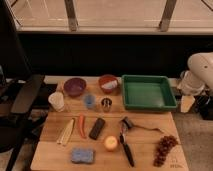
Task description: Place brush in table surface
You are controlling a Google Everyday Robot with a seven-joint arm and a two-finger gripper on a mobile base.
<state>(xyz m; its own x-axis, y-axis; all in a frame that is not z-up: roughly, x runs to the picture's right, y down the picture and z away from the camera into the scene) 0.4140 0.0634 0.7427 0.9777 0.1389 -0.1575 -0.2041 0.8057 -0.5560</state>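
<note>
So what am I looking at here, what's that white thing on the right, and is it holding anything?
One camera looks down on a wooden table surface. The white shape at the right is the robot arm. Its gripper, the grasping end, hangs beside the green tray, past the table's right edge, and seems to hold nothing. On the table lie a purple bowl, a carrot, grapes and, near the front, the black-handled brush.
</note>
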